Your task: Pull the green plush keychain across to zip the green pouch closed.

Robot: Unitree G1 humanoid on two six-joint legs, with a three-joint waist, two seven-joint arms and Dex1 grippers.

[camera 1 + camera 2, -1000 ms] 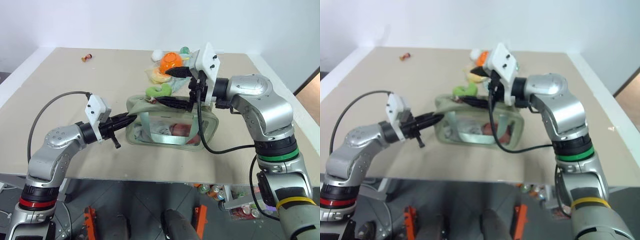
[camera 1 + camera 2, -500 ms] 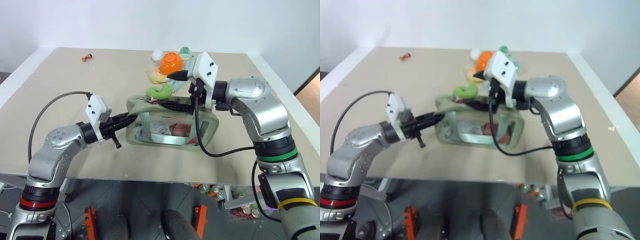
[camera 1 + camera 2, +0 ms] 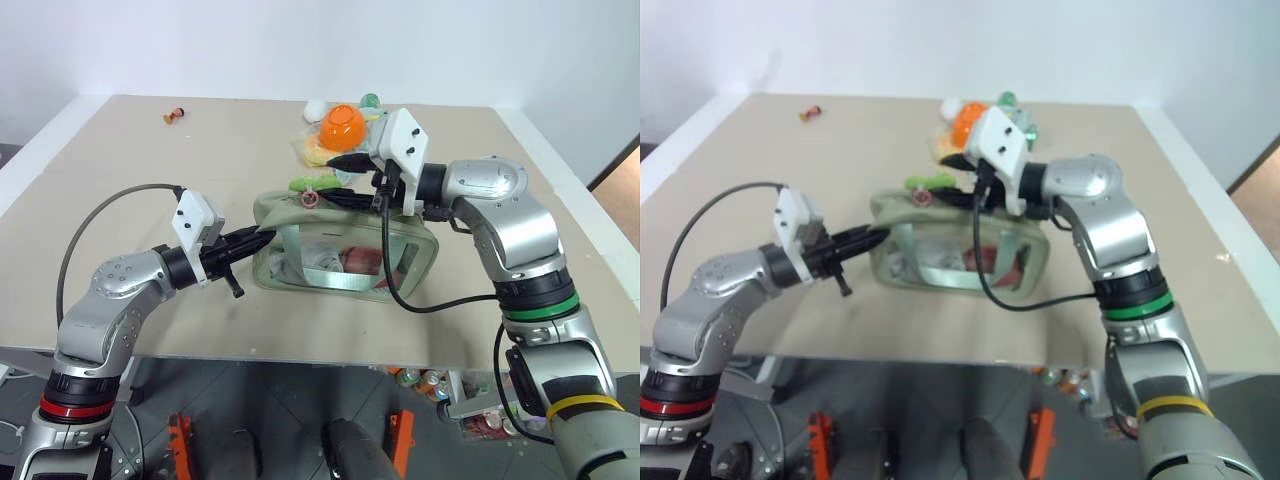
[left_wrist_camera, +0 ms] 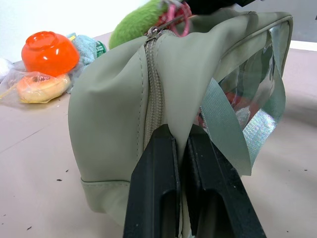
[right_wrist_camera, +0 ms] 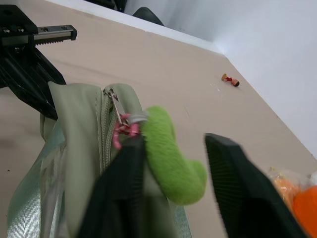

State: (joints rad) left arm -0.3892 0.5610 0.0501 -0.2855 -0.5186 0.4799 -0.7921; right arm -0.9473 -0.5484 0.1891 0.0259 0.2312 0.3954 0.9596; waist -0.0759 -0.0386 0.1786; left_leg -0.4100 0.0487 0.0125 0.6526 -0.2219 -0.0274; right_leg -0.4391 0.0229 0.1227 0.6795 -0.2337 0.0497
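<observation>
Beige desk (image 3: 120, 170) carries the sage-green fabric pouch with a clear window (image 3: 345, 245), red and pale items inside. Left hand (image 4: 181, 148) is pinched on the pouch's end seam; right hand (image 5: 173, 163), fingers apart, straddles the lime-green plush keychain (image 5: 171, 158) on the pouch's zipper pull.

Head stereo pair looks down over table (image 3: 120, 160); wrist cameras close on green pouch (image 4: 114, 114), opposite ends.

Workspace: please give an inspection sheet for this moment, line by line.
Surface: beige table, bare in front.
Job's things: pouch upright; keychain at its zipper end.
Clutter: orange bowl with small items behind pouch; small toy at far left.
Grippers: left gripper shut on pouch end; right gripper straddles keychain, gap visible on one side.
Cables: black cable hangs across pouch; grey cable loops on left arm.
Surroundings: white wall.
</observation>
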